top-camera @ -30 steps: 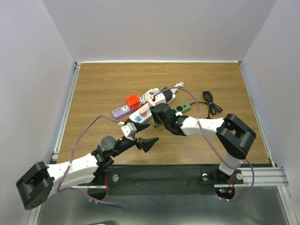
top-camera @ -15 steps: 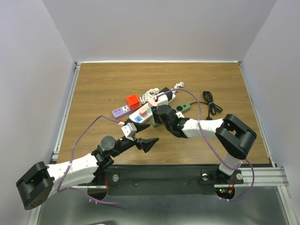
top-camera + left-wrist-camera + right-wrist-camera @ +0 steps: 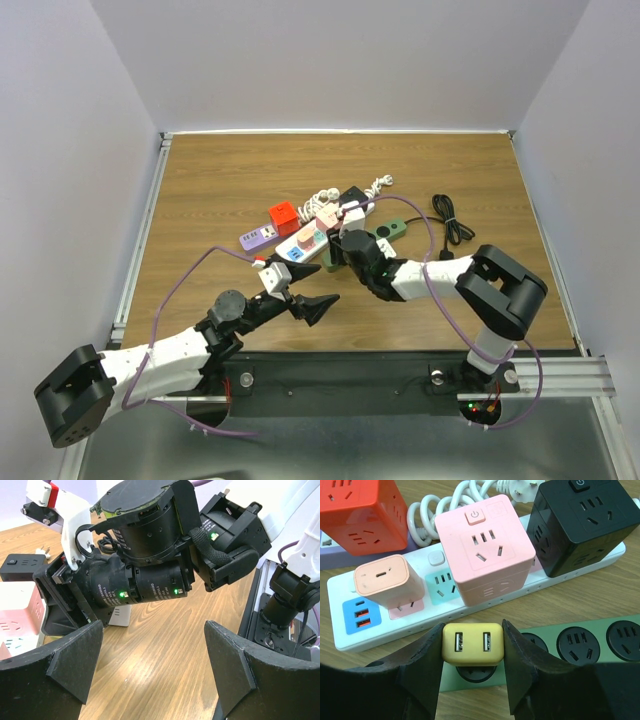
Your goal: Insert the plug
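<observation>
Where the yellow plug sits: the yellow plug (image 3: 472, 644), a small block with two USB ports facing the wrist camera, is over a round socket of the green power strip (image 3: 600, 640), on the near side of the white power strip (image 3: 410, 630). I cannot tell whether its pins are in.
Grip: the right gripper (image 3: 472, 641) pinches it, with the fingers (image 3: 420, 665) pressed on its left and right faces.
Handling: it is likely light, rigid, smooth plastic that could slip or twist if squeezed off-centre. The flat side faces are the place to hold, and the pins want a straight push with no tilt.
Green strip: it is probably light too, and may slide or lift under the push.
Left gripper: the left gripper (image 3: 154, 627) is spread wide with nothing in it, hovering near and left of the cluster. It could steady the strip.
Neighbours: the pink cube (image 3: 487, 550), the black cube (image 3: 585, 520) and the peach adapter (image 3: 382, 580) stand on the white strip just beyond the plug, and the red cube (image 3: 362, 515) stands farther left.
</observation>
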You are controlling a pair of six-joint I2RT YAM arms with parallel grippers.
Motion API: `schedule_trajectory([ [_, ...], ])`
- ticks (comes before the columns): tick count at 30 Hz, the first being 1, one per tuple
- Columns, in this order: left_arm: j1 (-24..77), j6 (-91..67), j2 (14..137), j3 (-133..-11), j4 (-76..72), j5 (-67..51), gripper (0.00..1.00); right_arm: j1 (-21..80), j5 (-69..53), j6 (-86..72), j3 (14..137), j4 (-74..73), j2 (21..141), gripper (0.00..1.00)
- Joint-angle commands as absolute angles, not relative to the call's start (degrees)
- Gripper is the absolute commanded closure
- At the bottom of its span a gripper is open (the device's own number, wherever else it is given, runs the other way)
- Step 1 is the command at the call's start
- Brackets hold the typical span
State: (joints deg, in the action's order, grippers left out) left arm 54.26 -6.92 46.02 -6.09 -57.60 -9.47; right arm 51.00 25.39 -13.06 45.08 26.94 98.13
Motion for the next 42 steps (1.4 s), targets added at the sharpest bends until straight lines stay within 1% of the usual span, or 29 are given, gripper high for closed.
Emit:
schedule_trajectory([
  [1, 54.3, -6.5, 45.7, -5.8, -61.1, -10.3, 0.07, 50.4, 21.9, -14.8, 40.3, 11.3, 105.9, 0.99],
  [7, 54.3, -6.6, 46.8, -6.1, -61.1, -9.1, 0.07, 53.0, 23.4, -17.0, 38.8, 11.5, 108.2, 1.0],
  [19, 54.3, -6.9, 45.6, -5.6, -61.1, -9.3, 0.07, 58.1, 26.3, -23.5, 33.1, 11.3, 102.9, 1.0],
  [26, 54.3, -7.0, 44.1, -5.1, -61.1, -9.8, 0.07, 60.4, 30.1, -26.2, 33.9, 11.5, 107.7, 1.0],
  [32, 54.3, -7.0, 44.1, -5.2, -61.2, -10.4, 0.08, 62.0, 30.2, -29.8, 33.8, 11.8, 112.3, 0.99],
  [37, 54.3, -7.1, 44.3, -5.1, -61.5, -10.7, 0.08, 63.4, 30.4, -33.4, 31.1, 12.5, 113.3, 0.99],
  [42, 54.3, -7.1, 43.9, -5.0, -61.5, -11.2, 0.08, 65.2, 30.2, -34.7, 31.6, 12.6, 116.2, 1.0],
])
